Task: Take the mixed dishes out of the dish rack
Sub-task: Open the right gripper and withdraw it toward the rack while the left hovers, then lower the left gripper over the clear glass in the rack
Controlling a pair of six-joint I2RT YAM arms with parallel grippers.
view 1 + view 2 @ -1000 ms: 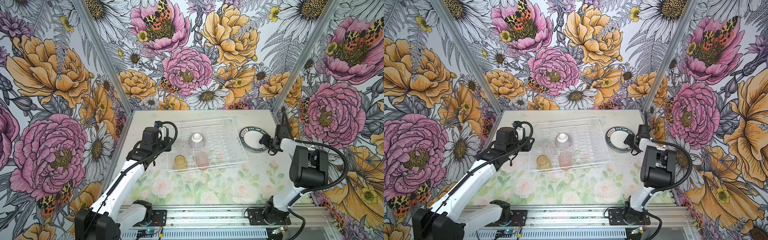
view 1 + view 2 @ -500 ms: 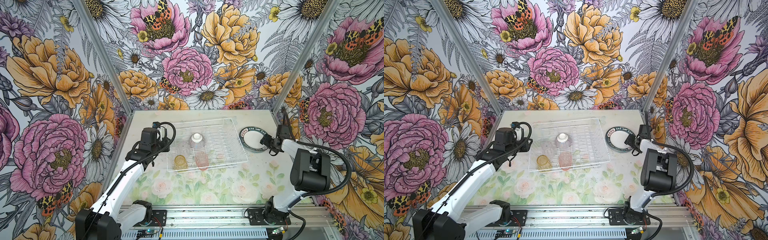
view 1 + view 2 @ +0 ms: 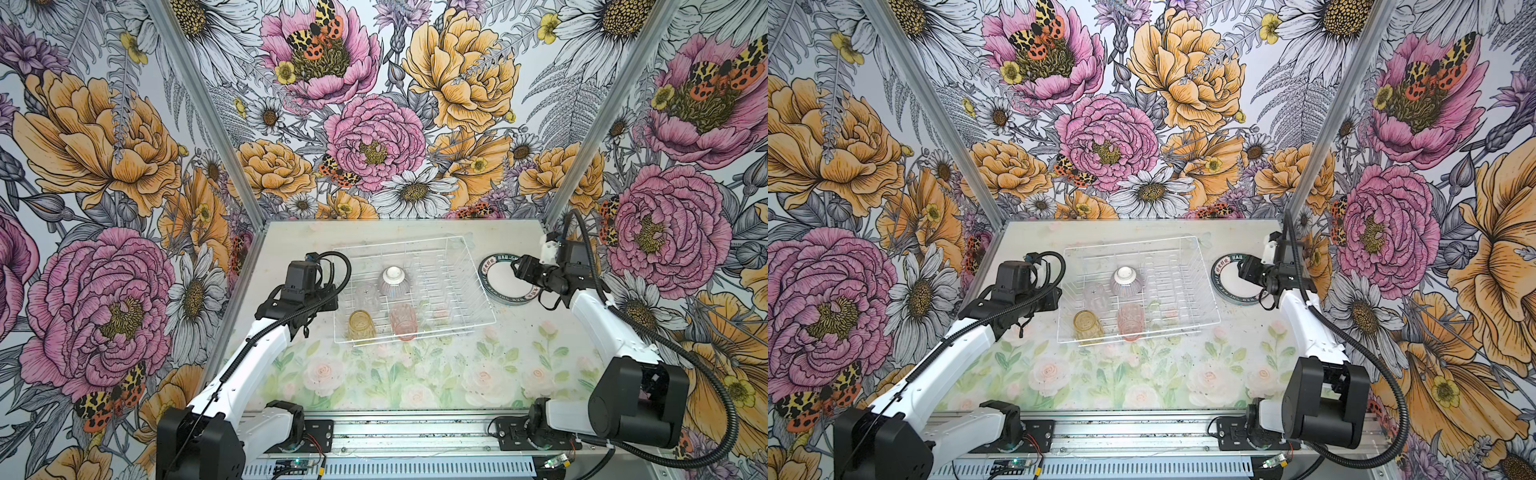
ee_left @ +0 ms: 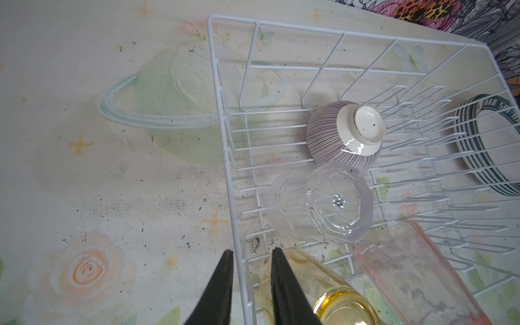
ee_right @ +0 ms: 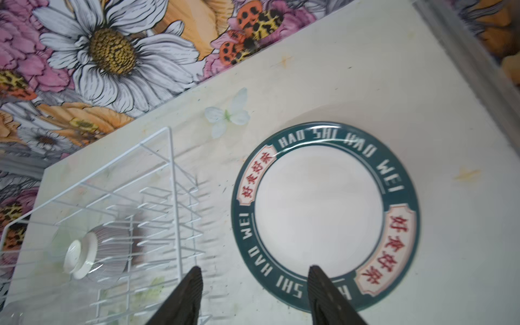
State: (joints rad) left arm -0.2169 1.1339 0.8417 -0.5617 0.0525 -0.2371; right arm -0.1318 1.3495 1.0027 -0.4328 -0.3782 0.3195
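L claw (image 4: 252,252) is held slightly parted astride rack (image 4: 344,33) wall beside yellow cup (image 4: 323,287), nothing gripped. R claw (image 5: 256,281) is held open over plates (image 5: 323,211) stacked outside rack.

Left gripper (image 4: 252,252) straddles side wire of rack (image 4: 225,135), jaws slightly apart; yellow tumbler (image 4: 326,292) just beside inner finger. Bowl (image 4: 329,138) inverted.

Bold floral wallpaper walls (image 3: 374,124), pale rose-printed tabletop (image 3: 395,374), aluminium corner posts (image 3: 206,104).
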